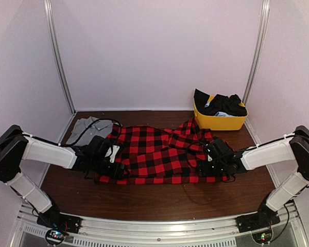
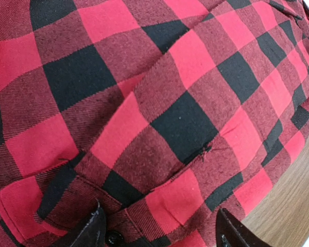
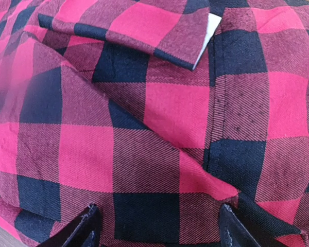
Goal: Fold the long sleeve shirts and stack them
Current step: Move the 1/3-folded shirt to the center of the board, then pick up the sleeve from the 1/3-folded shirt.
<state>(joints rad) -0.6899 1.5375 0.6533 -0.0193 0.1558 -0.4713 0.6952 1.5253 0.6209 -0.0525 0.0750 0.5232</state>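
A yellow bin (image 1: 220,122) stands at the far right corner of the table (image 1: 144,200), near the back wall, with dark clothes (image 1: 224,104) heaped above its rim. You see the red-and-black flannel shirt (image 1: 159,152) spread across the middle of the table. Its long axis runs left to right, and one corner reaches up toward the bin. Bare wood lies open along the whole near edge in front of the shirt, with a narrower strip behind it. The grey shirt (image 1: 87,126) lies folded at the far left corner, just beside the flannel's left end. Your left gripper (image 2: 159,234) hovers over that left end. Its fingers (image 2: 95,229) are spread wide above the checked cloth near the hem, and table wood shows at the lower right of the wrist view. Your right gripper (image 3: 159,229) is at the shirt's right end, likewise spread wide and pinching nothing. A white label (image 3: 211,28) peeks from under a folded flap ahead of it.
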